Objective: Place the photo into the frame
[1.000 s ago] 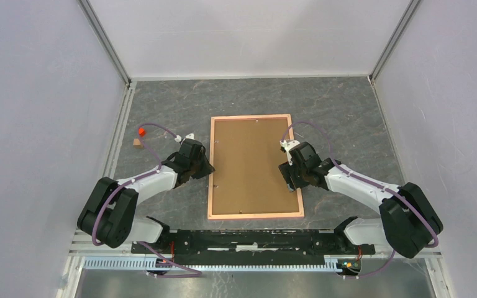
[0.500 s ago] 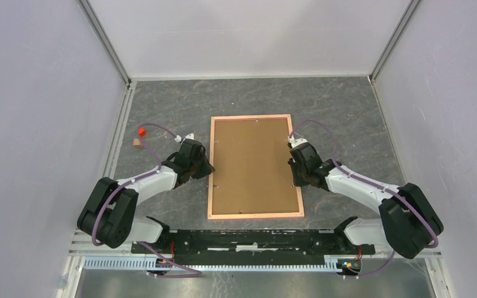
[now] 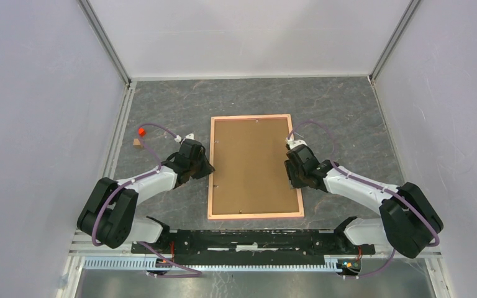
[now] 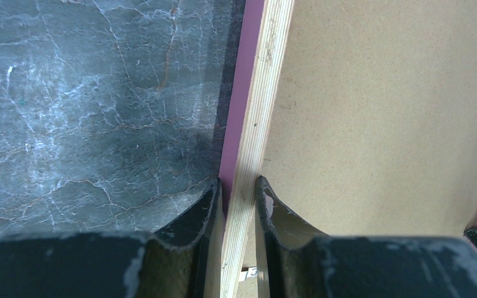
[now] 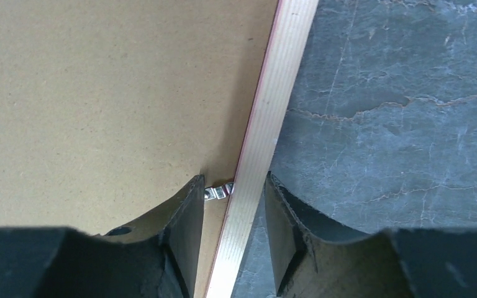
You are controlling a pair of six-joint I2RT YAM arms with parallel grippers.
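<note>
- Two grippers are on one salmon-pink, thin-railed rectangular picture frame (image 3: 250, 117), which lies flat in the middle of the dark grey marbled tabletop (image 3: 348, 118), long sides running away from the arm bases.
- It's back-side up, so what shows inside the rails is a plain brown fibreboard backing panel (image 3: 253, 164), matte and slightly speckled, and it fills the opening edge to edge.
- Up close the rail isn't smooth plastic. The upward face is pale wood with fine lengthwise stripes like plywood layers, and the outer side is painted pink.
- The tabletop is a stone-look surface, blue-grey with thin white and rusty veins.
- The left gripper (image 4: 239, 186) straddles the frame's left rail about midway along it. Its black, curved fingers press against the rail, one on the pink outer side and one on the inner side over the board, so it's clamped on the frame.
- The right gripper (image 5: 233, 186) straddles the right rail, but with a visible gap on each side, so its jaws are loose and gripping nothing.
- A small shiny metal tab (image 5: 217, 192) sits on the board between the right gripper's inner finger and the rail.
- Off to the left near the wall there's a small red piece (image 3: 141, 131) with a little tan block (image 3: 136, 142) just beside it, well apart from the frame.
</note>
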